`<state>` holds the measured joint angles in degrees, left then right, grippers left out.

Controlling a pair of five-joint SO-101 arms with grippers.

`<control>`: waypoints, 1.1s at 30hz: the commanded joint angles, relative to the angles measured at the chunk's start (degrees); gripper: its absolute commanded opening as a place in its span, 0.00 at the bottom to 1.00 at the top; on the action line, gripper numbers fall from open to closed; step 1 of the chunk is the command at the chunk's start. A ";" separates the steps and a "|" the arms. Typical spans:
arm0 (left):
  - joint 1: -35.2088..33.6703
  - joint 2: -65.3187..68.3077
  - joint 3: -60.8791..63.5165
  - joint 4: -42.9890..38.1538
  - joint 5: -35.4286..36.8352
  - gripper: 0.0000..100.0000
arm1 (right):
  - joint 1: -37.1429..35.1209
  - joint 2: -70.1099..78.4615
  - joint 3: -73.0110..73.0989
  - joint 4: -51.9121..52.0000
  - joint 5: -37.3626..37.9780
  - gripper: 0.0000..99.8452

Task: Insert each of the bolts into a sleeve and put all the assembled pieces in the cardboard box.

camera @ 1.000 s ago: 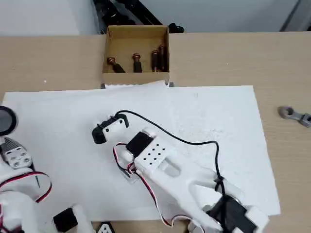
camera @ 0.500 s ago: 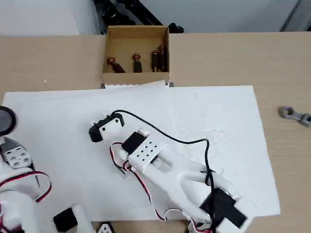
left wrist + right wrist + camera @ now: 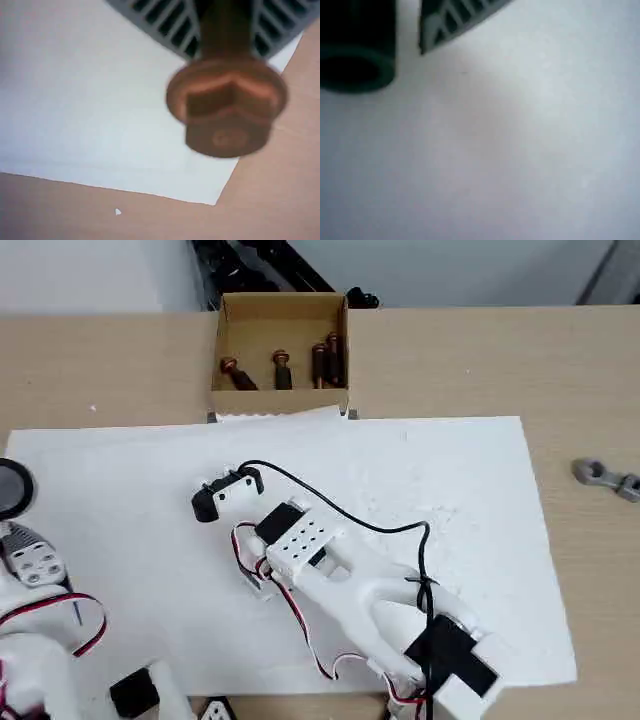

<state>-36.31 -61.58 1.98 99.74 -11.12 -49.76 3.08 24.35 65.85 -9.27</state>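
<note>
Meanwhile, at the near left corner of the desk (image 3: 450,360), the left arm (image 3: 40,660) has not moved in the past second. Its left tool (image 3: 223,20) is pinching a copper-coloured bolt (image 3: 227,107) by the shank, and the hex head hangs over a corner of the white sheet (image 3: 75,100).

Toward the middle of the sheet, the right arm (image 3: 350,585) has shifted. Its wrist end swung slightly toward the desk's left edge and back again, and its elbow drew in from the near right corner. The right tool (image 3: 405,30) appears to be pressed onto a black sleeve (image 3: 355,60), which hangs open-ended above bare paper.

Both halves of 1 more piece are therefore in hand but well apart, and the insertion has not yet begun. The right arm's small swing reads as lining up to present the sleeve.

At the sheet's far edge stands the cardboard box (image 3: 282,400), its contents unchanged. It holds 4 assembled pieces (image 3: 282,368), copper heads on dark sleeves. 2 lie apart on the left and 2 sit close together against the right wall.
</note>
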 commanded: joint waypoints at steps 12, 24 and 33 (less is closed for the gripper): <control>-0.09 0.00 0.22 -0.18 -0.35 0.01 | 2.15 -0.48 -1.85 -0.66 0.18 0.01; -0.09 -0.18 11.38 -9.58 0.00 0.01 | 1.98 -33.01 -1.49 -0.57 -1.76 0.01; 5.10 -0.18 19.38 -19.34 0.00 0.01 | 2.33 -60.00 -1.41 -0.48 -1.76 0.01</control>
<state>-34.46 -61.23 20.35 83.91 -11.12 -48.26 -48.88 24.70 65.76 -10.42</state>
